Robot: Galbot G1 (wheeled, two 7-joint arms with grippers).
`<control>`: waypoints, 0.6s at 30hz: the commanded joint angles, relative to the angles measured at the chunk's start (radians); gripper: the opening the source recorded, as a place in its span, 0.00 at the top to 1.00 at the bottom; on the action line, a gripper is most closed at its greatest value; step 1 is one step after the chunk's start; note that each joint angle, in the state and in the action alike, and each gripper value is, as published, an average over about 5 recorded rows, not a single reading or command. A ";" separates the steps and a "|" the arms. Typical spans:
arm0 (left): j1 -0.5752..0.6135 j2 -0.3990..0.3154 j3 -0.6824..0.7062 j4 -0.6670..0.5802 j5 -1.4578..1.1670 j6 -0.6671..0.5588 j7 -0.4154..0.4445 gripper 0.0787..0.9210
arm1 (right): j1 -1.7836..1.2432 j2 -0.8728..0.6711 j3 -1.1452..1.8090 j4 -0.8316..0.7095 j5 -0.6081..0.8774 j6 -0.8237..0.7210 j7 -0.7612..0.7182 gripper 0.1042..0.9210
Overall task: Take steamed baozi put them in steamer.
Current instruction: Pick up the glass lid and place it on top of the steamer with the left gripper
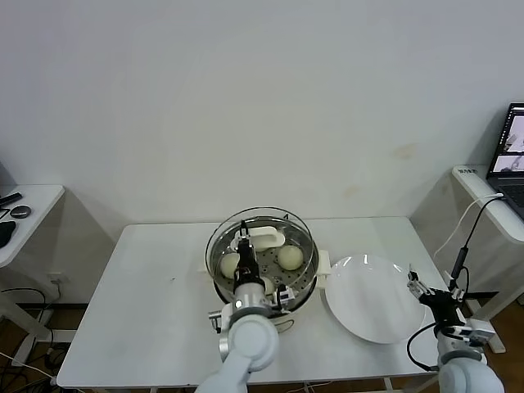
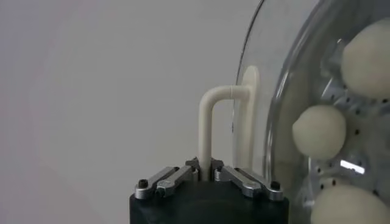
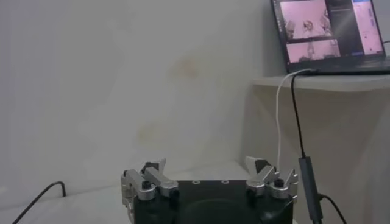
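Note:
The steamer point(image 1: 307, 277) stands mid-table on its white base. Four steamed baozi lie in it: one point(image 1: 230, 264) toward the left, one point(image 1: 290, 257) toward the right, one point(image 1: 267, 284) nearer me, one at the back. A round glass lid point(image 1: 260, 228) is tilted over the basket. My left gripper point(image 1: 244, 246) is shut on the lid's white handle point(image 2: 207, 122), which runs up between the fingers of my left gripper point(image 2: 205, 172). Through the glass lid point(image 2: 274, 91) the buns point(image 2: 319, 131) show. My right gripper point(image 1: 417, 282) hangs open and empty by the plate's right edge, also seen in its own view point(image 3: 207, 165).
A flat white plate point(image 1: 368, 299) lies bare to the right of the steamer. A side shelf at the far right carries a laptop point(image 3: 329, 27), with a cable point(image 3: 304, 176) hanging beside my right arm. Another side table point(image 1: 24, 213) stands at the left.

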 commanded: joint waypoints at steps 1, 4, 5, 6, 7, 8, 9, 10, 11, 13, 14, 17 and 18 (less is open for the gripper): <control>-0.017 -0.004 0.037 0.053 0.097 0.001 0.015 0.89 | 0.007 0.002 -0.005 -0.006 0.000 0.001 0.000 0.12; -0.016 -0.003 0.040 0.064 0.111 0.001 0.015 0.89 | 0.008 0.003 -0.008 -0.008 0.000 0.002 0.001 0.12; -0.015 -0.003 0.041 0.066 0.114 0.001 0.014 0.89 | 0.009 0.003 -0.008 -0.008 0.000 0.002 0.001 0.12; -0.014 -0.003 0.043 0.067 0.115 0.001 0.015 0.89 | 0.008 0.003 -0.008 -0.008 0.000 0.002 0.001 0.12; -0.012 -0.003 0.046 0.066 0.117 0.001 0.018 0.89 | 0.008 0.003 -0.008 -0.008 0.000 0.003 0.001 0.12; -0.010 -0.003 0.048 0.064 0.119 0.001 0.021 0.89 | 0.008 0.003 -0.008 -0.009 0.000 0.003 0.001 0.12; -0.008 -0.004 0.050 0.061 0.120 0.001 0.026 0.89 | 0.008 0.003 -0.008 -0.009 0.000 0.004 0.001 0.12; -0.006 -0.005 0.052 0.058 0.122 0.001 0.032 0.89 | 0.008 0.003 -0.008 -0.010 -0.001 0.005 0.001 0.12; -0.004 -0.006 0.054 0.055 0.124 0.001 0.037 0.89 | 0.008 0.003 -0.008 -0.010 -0.001 0.005 0.001 0.12; 0.001 -0.006 0.057 0.048 0.125 0.001 0.046 0.89 | 0.008 0.004 -0.008 -0.011 -0.001 0.006 0.001 0.12; 0.004 -0.004 0.059 0.044 0.125 0.001 0.049 0.89 | 0.008 0.004 -0.008 -0.010 -0.001 0.005 0.001 0.12; 0.011 -0.002 0.062 0.035 0.123 0.001 0.057 0.89 | 0.010 0.004 -0.008 -0.011 0.000 0.004 0.001 0.12; 0.012 -0.002 0.063 0.035 0.123 0.001 0.058 0.89 | 0.011 0.004 -0.008 -0.011 0.000 0.004 0.001 0.12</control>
